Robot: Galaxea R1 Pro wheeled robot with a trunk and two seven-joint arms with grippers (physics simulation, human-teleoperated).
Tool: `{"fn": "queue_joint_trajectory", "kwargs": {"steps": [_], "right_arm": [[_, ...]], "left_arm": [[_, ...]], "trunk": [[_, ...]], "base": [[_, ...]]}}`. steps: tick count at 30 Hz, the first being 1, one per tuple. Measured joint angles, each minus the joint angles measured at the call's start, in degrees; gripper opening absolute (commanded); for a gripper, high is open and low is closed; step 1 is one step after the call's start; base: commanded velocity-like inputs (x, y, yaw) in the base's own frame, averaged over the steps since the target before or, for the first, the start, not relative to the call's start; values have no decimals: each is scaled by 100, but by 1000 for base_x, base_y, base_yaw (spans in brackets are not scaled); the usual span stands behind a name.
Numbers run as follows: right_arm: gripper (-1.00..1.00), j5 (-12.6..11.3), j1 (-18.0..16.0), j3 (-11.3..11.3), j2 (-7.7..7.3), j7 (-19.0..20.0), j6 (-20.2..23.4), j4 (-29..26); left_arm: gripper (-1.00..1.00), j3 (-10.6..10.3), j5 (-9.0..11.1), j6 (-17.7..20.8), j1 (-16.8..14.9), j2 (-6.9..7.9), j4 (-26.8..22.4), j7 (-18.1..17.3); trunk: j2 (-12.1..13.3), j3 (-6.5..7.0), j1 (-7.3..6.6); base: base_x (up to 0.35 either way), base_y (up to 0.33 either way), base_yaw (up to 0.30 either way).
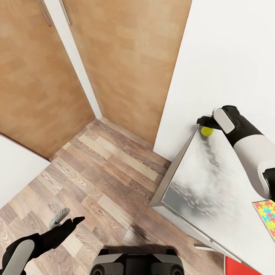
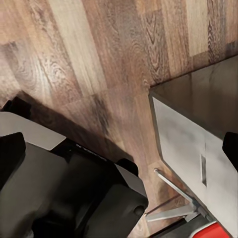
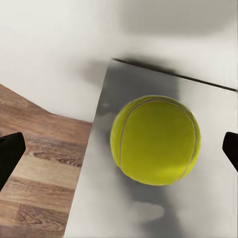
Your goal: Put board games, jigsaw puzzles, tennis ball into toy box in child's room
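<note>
Currently the right gripper (image 1: 206, 125) hangs over the tennis ball (image 1: 206, 131), which sits at the far left corner of the table (image 1: 198, 183), close to the wall (image 1: 229, 57). Its fingers (image 3: 11, 151) are spread wide with the ball between them, untouched, likely lined up for a grasp. Little margin: table edge left, wall behind. A jigsaw puzzle (image 1: 267, 215) lies near right. The left gripper (image 1: 67, 219) idles open over the floor (image 1: 107, 172), clear of the work.

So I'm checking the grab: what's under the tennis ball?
The tennis ball rests on the table, near its far corner by the wall. The open right claw hangs above it. The contact spot itself is hidden.
</note>
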Motion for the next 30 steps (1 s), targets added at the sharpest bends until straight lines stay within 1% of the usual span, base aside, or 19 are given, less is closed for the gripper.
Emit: {"fn": "queue_joint_trajectory", "kwargs": {"steps": [6, 15, 24, 27, 30], "right_arm": [[100, 0, -7, -3, -8, 14, 0, -22], [100, 0, 13, -5, -20, 16, -8, -43], [100, 0, 30, -6, -29, 7, -26, -48], [100, 3, 33, -6, -55, 3, -57, -49], [100, 14, 40, -6, -127, 3, -107, -49]], "left_arm": [[100, -1, 0, 0, 0, 0, 3, 0], [100, -2, -1, 0, 0, 0, 7, 0], [100, -2, -6, 1, 0, 0, 8, 0], [100, -2, -7, 1, 0, 0, 9, 0], [100, -2, -8, 1, 0, 0, 9, 0]], "trunk": [[0, -46, 0], [-1, -73, -1], [-1, -82, -1], [-1, -83, -1], [-1, -84, -1]], "base": [[0, 0, 49], [10, 0, 19], [117, -7, 6], [65, -5, 2], [39, -3, 1]]}}
